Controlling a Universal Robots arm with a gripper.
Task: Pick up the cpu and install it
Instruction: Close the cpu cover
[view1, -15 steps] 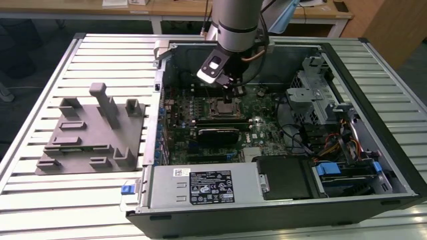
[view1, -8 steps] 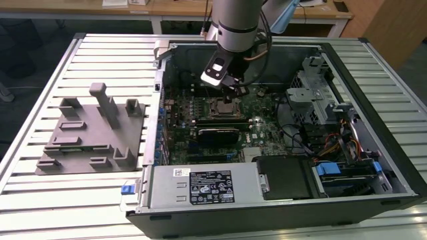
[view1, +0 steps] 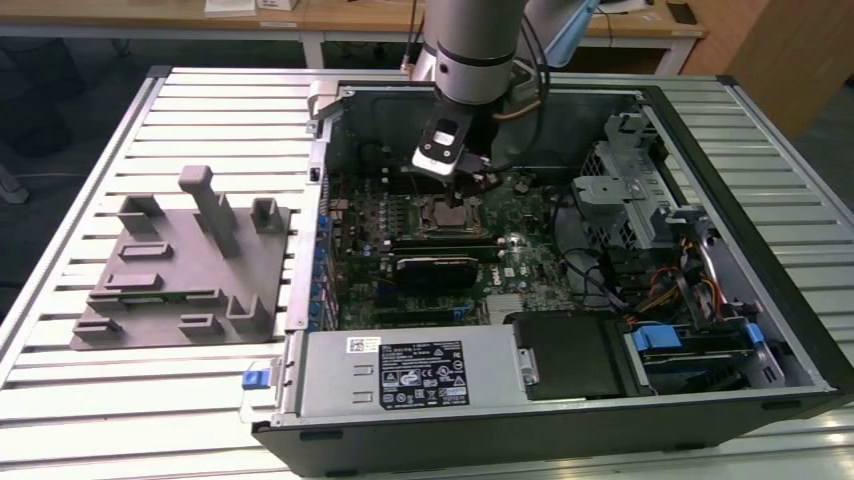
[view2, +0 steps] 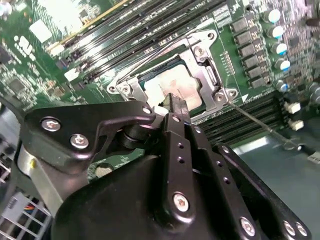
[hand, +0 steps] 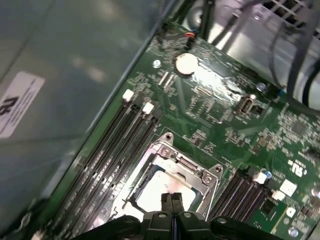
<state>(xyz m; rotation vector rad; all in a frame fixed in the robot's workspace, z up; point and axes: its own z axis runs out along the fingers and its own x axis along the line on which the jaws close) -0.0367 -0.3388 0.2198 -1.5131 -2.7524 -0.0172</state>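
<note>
The cpu (hand: 152, 192), a pale silver square, lies flat inside the metal socket frame (hand: 200, 175) on the green motherboard. It also shows in the second wrist view as the cpu (view2: 167, 86) under the raised socket frame (view2: 210, 75). My gripper (hand: 172, 200) hangs just above the cpu's edge with its two black fingertips pressed together and nothing between them. In the exterior view my gripper (view1: 477, 182) sits low inside the open computer case, right over the socket (view1: 447, 213).
Memory slots (hand: 117, 150) run beside the socket. A coin battery (hand: 186, 64) lies further along the board. The case holds a power supply (view1: 400, 372) and a drive cage (view1: 638, 200). Grey fixture blocks (view1: 187, 260) stand on the slatted table at the exterior view's left.
</note>
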